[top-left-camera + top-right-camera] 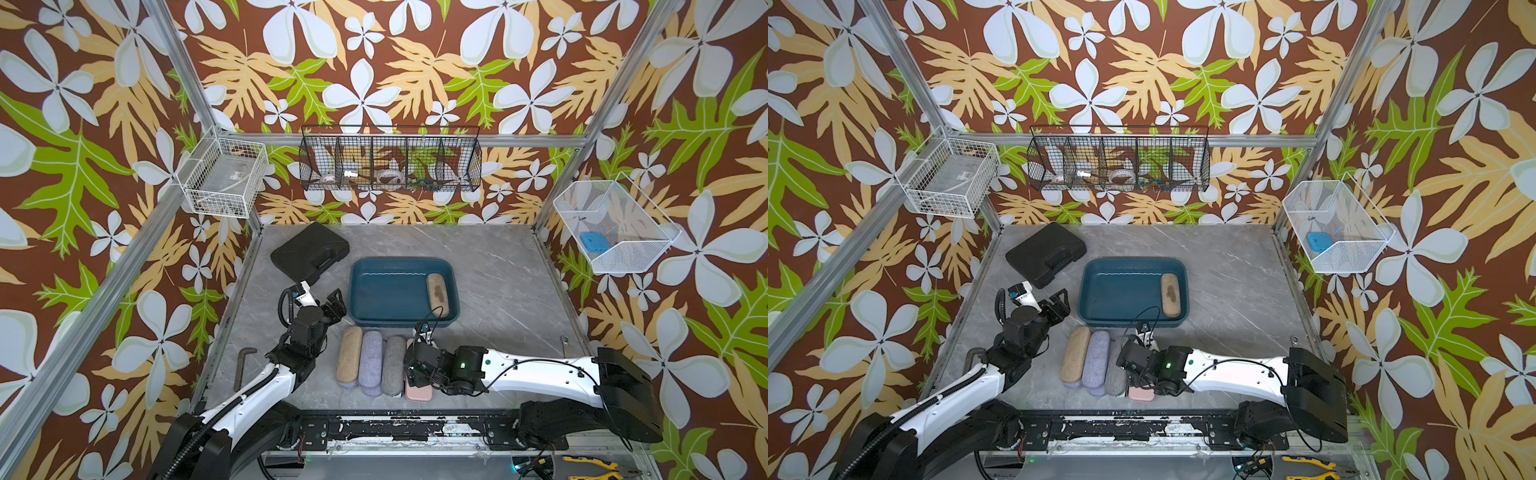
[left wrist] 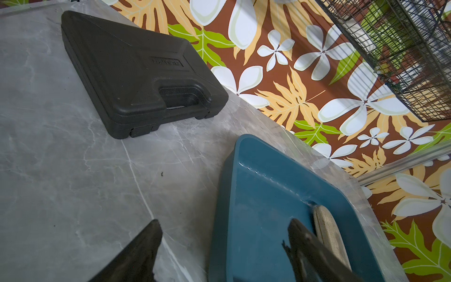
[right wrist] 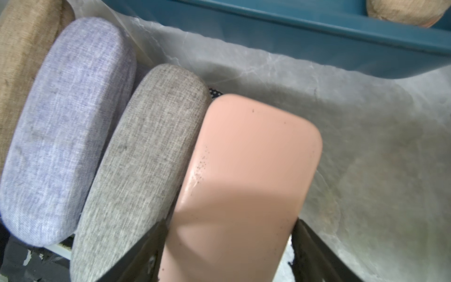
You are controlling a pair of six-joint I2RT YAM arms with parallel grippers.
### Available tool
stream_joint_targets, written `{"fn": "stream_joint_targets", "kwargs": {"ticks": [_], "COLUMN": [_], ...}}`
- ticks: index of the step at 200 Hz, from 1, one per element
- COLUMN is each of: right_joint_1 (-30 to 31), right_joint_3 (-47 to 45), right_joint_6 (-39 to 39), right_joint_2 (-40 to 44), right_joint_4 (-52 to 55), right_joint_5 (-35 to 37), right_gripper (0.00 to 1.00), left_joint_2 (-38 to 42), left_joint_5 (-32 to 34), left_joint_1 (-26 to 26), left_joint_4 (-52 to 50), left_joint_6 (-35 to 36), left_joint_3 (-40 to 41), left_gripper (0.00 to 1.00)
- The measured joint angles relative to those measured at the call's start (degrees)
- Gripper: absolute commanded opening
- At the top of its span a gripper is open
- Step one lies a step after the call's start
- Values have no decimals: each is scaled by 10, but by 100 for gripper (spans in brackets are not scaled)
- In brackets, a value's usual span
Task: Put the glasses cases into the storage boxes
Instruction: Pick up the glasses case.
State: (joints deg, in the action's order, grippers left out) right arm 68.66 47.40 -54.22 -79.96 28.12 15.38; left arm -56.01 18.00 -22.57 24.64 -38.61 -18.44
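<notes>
Right end effector (image 3: 231, 223) seemingly clamps smooth, round-cornered pink case (image 3: 256, 151).

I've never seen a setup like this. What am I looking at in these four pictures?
This is a robot with two arms, each ending in a two-fingered gripper. Two pictures look down on the scene from above; the other two come from cameras on the arms' wrists. On the table are a teal tub holding one tan case, a black moulded case, and a row of glasses cases: second tan case, lavender case, grey case, pink case. The left gripper is open and empty near the tub. The right gripper has a finger on each side of the pink case; whether it grips, I cannot tell.
</notes>
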Motion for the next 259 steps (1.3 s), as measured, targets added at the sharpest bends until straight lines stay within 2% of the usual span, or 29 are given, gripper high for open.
{"fn": "stream_joint_targets", "kwargs": {"ticks": [113, 177, 213, 231, 259], "right_joint_1": [0, 0, 0, 0, 0], "right_joint_3": [44, 50, 48, 48, 55], "right_joint_6": [-7, -12, -15, -21, -21], "right_joint_2": [-62, -73, -57, -44, -22], "right_joint_4": [33, 36, 49, 55, 75], "right_joint_5": [-4, -8, -4, 2, 16], "right_gripper": [82, 64, 63, 58, 60], "left_joint_2": [6, -4, -8, -10, -11], "left_joint_5": [10, 11, 12, 12, 13], "left_joint_1": [0, 0, 0, 0, 0], "left_joint_4": [5, 13, 13, 13, 13], "left_joint_6": [2, 2, 2, 2, 4], "left_joint_3": [16, 20, 20, 18, 12], "left_gripper": [83, 83, 83, 83, 83]}}
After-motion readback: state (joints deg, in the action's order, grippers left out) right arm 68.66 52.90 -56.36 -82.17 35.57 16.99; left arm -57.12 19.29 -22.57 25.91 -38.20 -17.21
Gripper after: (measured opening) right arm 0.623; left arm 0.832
